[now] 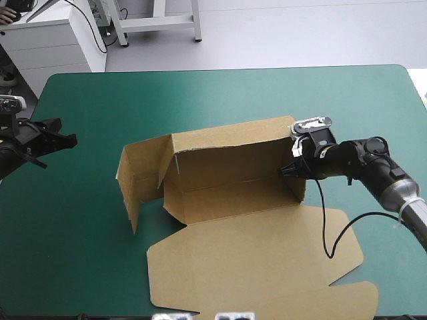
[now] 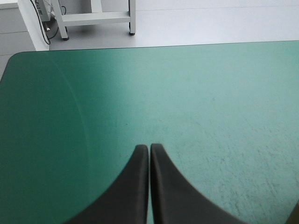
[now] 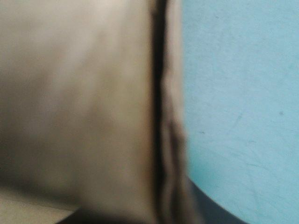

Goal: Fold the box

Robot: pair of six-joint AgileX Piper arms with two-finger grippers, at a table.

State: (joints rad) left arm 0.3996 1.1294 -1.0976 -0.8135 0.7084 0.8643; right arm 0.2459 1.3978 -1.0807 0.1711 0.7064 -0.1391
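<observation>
At mid-table on the teal-green cover [image 1: 200, 93]: box [image 1: 227, 180], back and side walls raised, lid flat toward the near edge. Right gripper [image 1: 288, 171] clamps the box's right wall. Left gripper [image 1: 63, 140], well left of the box, fingers pressed together over cover.

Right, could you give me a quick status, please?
Left gripper shut, away from the box, over the teal-green cover. Right gripper shut on the box's end wall. Walls up, lid flat. Nothing in the way.
</observation>
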